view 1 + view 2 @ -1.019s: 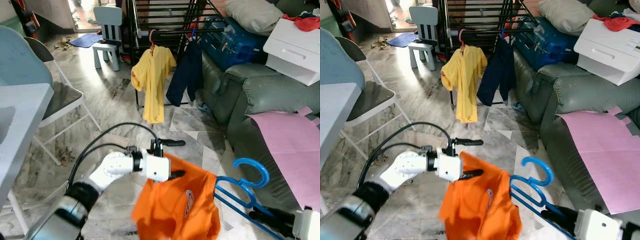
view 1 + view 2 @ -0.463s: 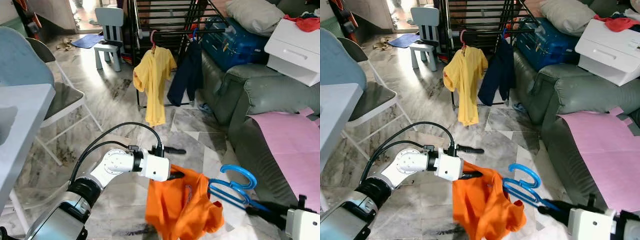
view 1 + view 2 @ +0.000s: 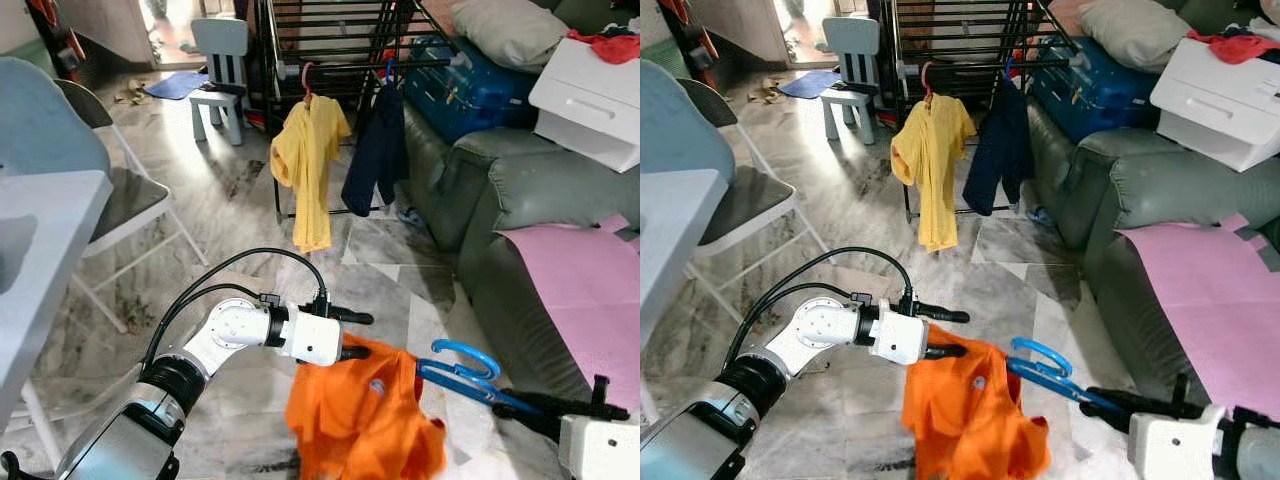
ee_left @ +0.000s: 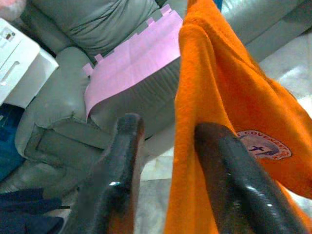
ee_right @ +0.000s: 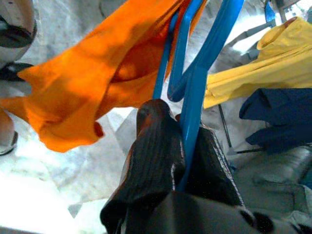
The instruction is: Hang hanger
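I am holding the blue hanger (image 3: 1052,366) low in front of me, with my right gripper (image 5: 183,156) clamped shut on its near shoulder end; its hook is pointing up and towards the drying rack (image 3: 340,25). An orange shirt (image 3: 360,420) is draped partly over the hanger's far end and is sagging in a bunch towards the marble floor (image 3: 220,190).

My left gripper (image 3: 352,335) is reaching in from the left at the shirt's upper edge. Its two fingers (image 4: 124,161) are standing apart, with a fold of orange cloth lying against the inner one, so I am not pinching the cloth.

As I judge it, the task is somewhere in its early or middle part. The hanger is in hand and the shirt is touching it, but the shirt is looking bunched rather than seated on both shoulders, though I cannot tell how far the hanger is threaded through the neck.

The rack is standing well apart from me across the floor, next to the green sofa (image 3: 500,190), with a yellow shirt (image 3: 308,165) and a dark blue garment (image 3: 375,150) already hanging on its rail. Still left to do, I think: settling the shirt properly, walking over, and hooking the hanger onto that rail.
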### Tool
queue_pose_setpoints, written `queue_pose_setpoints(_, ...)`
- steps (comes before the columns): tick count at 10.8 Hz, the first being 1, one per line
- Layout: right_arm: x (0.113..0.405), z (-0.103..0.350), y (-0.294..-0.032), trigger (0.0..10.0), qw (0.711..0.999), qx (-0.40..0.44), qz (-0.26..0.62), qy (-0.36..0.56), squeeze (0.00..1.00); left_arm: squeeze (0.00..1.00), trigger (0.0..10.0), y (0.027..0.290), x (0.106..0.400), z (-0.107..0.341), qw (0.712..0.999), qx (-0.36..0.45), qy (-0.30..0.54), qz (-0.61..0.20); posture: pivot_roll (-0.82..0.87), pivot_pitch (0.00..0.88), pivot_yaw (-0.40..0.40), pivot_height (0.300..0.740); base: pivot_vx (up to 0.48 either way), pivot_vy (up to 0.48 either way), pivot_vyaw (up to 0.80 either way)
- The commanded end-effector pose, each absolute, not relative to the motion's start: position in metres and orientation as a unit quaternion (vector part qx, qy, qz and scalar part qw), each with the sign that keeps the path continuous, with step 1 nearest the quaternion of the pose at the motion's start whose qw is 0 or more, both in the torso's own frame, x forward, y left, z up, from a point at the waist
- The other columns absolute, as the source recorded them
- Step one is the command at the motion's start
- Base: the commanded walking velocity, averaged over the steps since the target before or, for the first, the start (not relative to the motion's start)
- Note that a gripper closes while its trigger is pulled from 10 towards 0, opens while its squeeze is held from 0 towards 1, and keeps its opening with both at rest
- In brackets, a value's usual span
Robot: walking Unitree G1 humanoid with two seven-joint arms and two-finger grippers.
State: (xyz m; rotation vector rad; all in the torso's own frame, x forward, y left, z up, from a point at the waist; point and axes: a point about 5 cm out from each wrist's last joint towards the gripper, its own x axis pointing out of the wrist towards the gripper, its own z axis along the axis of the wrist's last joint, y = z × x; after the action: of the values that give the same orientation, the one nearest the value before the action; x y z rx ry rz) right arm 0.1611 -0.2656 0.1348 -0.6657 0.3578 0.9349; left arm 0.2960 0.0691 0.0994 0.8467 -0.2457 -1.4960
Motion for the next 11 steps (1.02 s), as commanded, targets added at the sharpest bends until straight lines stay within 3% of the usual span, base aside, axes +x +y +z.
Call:
queue_pose_setpoints(1, 0.165, 0.139, -0.262, 10.0, 0.823, -0.324, 0.441, 0.149, 0.00, 0.00, 0.0, 0.070, 0.300, 0.103, 0.640, 0.380, -0.103, -0.660, -0.03, 0.000, 0.015, 0.740, 0.000, 0.000, 0.00)
queue_pose_setpoints(11, 0.182, 0.140, -0.254, 10.0, 0.821, -0.348, 0.439, 0.106, 0.00, 0.00, 0.0, 0.066, 0.298, 0.093, 0.635, 0.389, -0.079, -0.663, -0.03, 0.000, 0.022, 0.740, 0.000, 0.000, 0.00)
